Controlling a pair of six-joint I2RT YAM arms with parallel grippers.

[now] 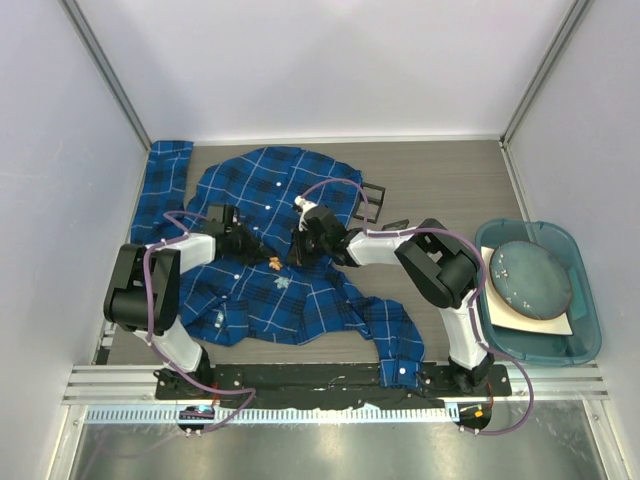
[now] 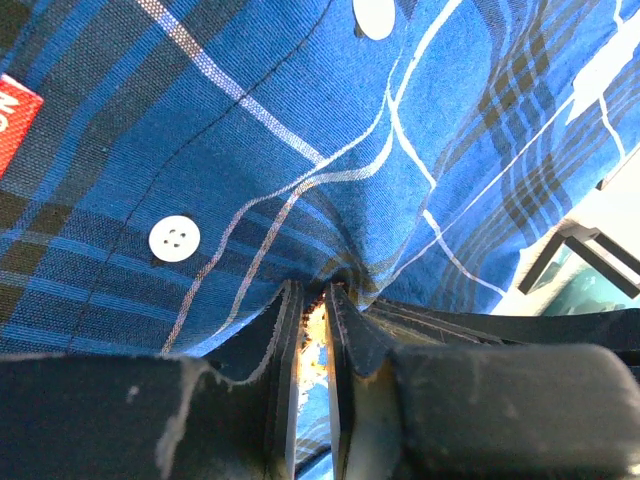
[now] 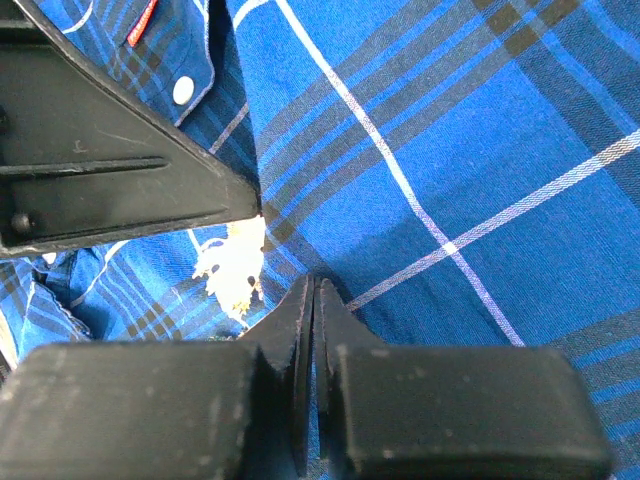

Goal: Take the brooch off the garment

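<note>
From above, the garment (image 1: pixel 270 300) lies spread on the table (image 1: pixel 440 180), and both arms reach low over its middle. The left arm stretches in from the left and the right arm folds back across from the right. The left gripper (image 1: pixel 243 243) and right gripper (image 1: pixel 298 248) face each other, with the brooch (image 1: pixel 273 263) pinned to the cloth between them.

In the left wrist view, the left jaws are drawn narrow, tips pressed into the plaid. The gold brooch (image 2: pixel 316 318) is caught in the slit between them, near a white button (image 2: pixel 174 238).

In the right wrist view, the right jaws are pressed together, tips down on the cloth; whether they pinch a fold cannot be told. A left finger (image 3: pixel 120 170) slants in, its tip touching the brooch (image 3: pixel 235 265).
</note>
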